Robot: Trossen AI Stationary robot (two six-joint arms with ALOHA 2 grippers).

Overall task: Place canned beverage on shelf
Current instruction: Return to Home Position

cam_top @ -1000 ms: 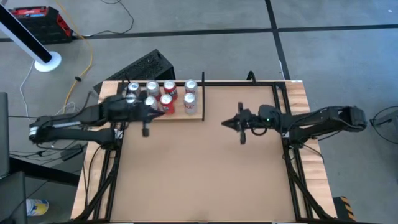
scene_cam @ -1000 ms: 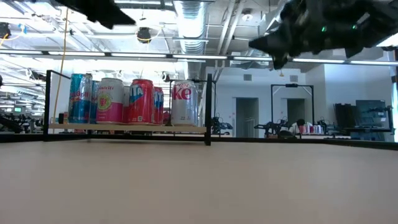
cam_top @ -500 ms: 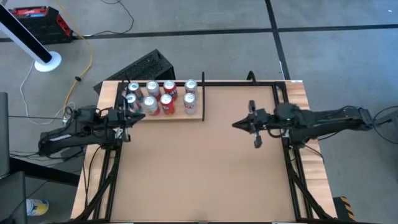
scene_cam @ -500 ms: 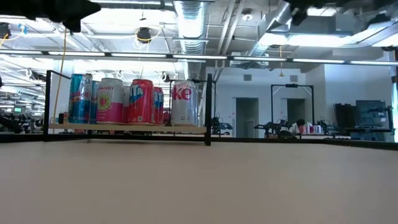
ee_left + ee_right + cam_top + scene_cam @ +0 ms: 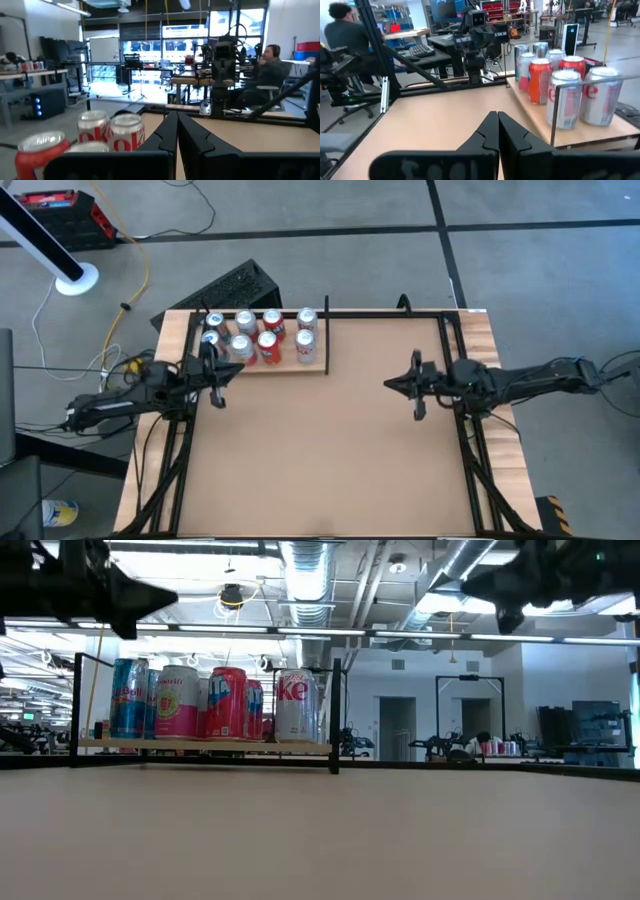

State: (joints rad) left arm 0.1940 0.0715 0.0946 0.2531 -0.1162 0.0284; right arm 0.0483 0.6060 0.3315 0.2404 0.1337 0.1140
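Observation:
Several beverage cans (image 5: 262,337) stand upright on the pale-wood shelf (image 5: 290,367) at the table's far left; they also show in the low view as cans (image 5: 215,700) on the shelf (image 5: 200,746), and in both wrist views as cans (image 5: 125,132) and cans (image 5: 565,97). My left gripper (image 5: 230,370) hovers shut and holding nothing just off the shelf's near left corner, above the table (image 5: 170,597). My right gripper (image 5: 388,385) hovers shut and holding nothing over the table's right part, pointing toward the shelf. The shut fingers show in the left wrist view (image 5: 177,116) and the right wrist view (image 5: 497,116).
Bare brown tabletop (image 5: 330,450) lies between and in front of the arms. Black metal rods (image 5: 335,715) rise around the shelf. A black keyboard-like object (image 5: 235,285) lies on the floor beyond the table. People sit in the room behind (image 5: 270,75).
My left gripper has drawn back from over the cans toward the table's left edge and sunk lower, tipping up closer to level. My right gripper has pulled back toward the table's right edge. Both stayed shut. The cans have not moved.

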